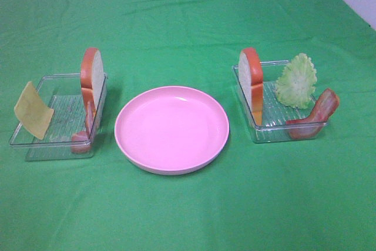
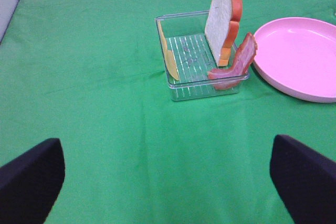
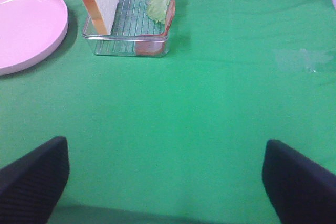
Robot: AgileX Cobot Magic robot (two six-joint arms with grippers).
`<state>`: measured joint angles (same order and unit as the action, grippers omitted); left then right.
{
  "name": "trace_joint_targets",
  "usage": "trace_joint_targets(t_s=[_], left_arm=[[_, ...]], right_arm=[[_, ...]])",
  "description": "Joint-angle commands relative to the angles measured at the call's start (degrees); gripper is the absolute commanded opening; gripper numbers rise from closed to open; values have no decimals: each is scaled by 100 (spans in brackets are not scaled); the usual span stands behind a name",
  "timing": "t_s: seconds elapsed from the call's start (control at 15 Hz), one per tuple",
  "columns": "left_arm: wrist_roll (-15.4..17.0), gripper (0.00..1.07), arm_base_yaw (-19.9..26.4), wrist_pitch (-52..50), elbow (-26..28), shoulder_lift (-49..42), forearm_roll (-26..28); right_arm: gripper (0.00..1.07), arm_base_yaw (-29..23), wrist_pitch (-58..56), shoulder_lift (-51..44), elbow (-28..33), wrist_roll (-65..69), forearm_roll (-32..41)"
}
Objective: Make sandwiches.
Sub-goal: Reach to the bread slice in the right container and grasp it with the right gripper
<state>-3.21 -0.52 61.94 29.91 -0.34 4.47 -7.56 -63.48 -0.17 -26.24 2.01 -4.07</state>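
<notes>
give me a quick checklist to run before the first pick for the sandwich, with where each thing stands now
1. Plate has nothing on it: ok.
2. Left tool open, holding nothing: ok.
3. Right tool open, holding nothing: ok.
4. Left tray holds cheese, left bread on edge, left bacon: ok.
5. Right tray holds right bread on edge, lettuce, right bacon: ok.
6. A tool lined up over a bread slice: not ok. Both sit back over the cloth, short of the trays.
</notes>
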Motion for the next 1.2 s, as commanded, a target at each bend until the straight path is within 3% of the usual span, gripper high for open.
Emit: trace_joint_targets(t_s=[0.07, 0.47, 0.93, 1.2], left_arm=[[0, 100, 11, -17, -11, -86, 17], [0, 100, 11, -17, -11, -86, 17], [0, 100, 11, -17, -11, -86, 17], [0, 100, 11, -17, -11, -86, 17]], right_arm=[[95, 29, 40, -155, 23, -40, 11], [95, 29, 487, 292, -447, 23, 11], [95, 29, 1140, 2871, -1518, 34, 40], [95, 29, 1100, 4905, -2298, 241, 258]])
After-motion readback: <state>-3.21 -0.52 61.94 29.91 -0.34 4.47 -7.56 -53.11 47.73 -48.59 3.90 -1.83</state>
